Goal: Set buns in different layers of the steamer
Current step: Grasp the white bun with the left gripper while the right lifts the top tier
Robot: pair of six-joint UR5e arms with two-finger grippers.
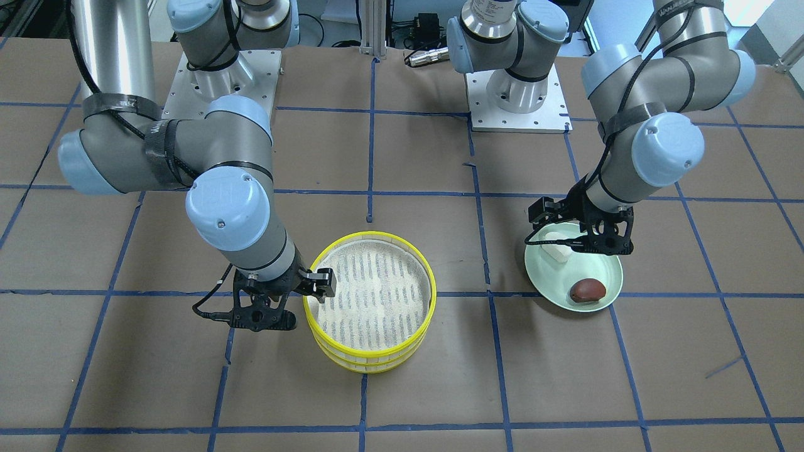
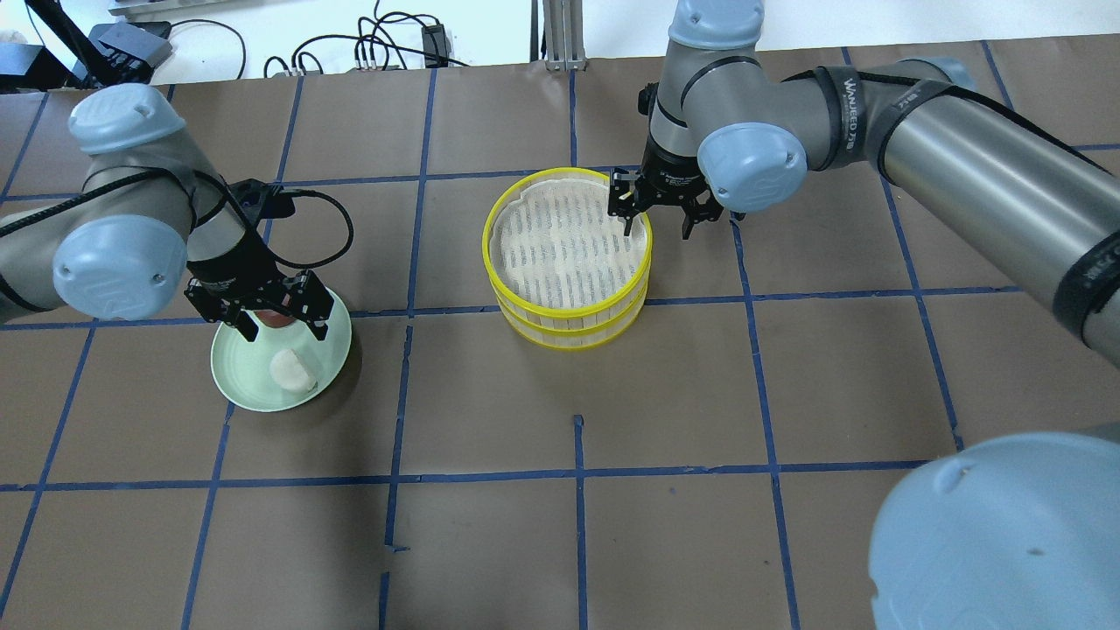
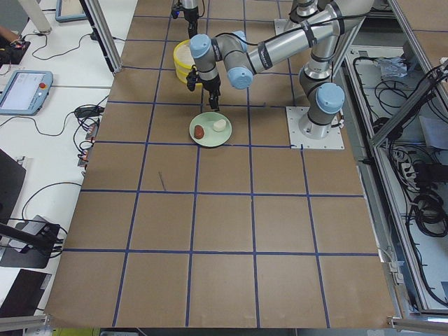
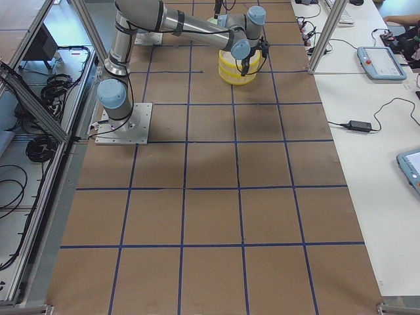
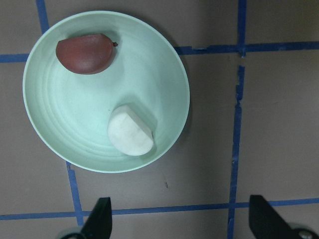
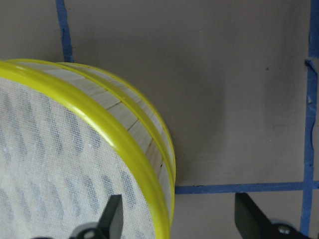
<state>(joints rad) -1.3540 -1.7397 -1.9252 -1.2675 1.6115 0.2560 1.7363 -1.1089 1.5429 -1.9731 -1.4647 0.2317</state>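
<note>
The white bun and the reddish-brown bun lie on a pale green plate. My left gripper hangs open and empty over the plate. In the overhead view the left gripper partly hides the brown bun, and the white bun shows in front. The two yellow-rimmed steamer layers stand stacked, and the top mesh is empty. My right gripper is open and straddles the top rim, one finger inside and one outside.
The brown table carries a blue tape grid. Both arm bases stand at the far side in the front-facing view. Cables lie beyond the table's back edge.
</note>
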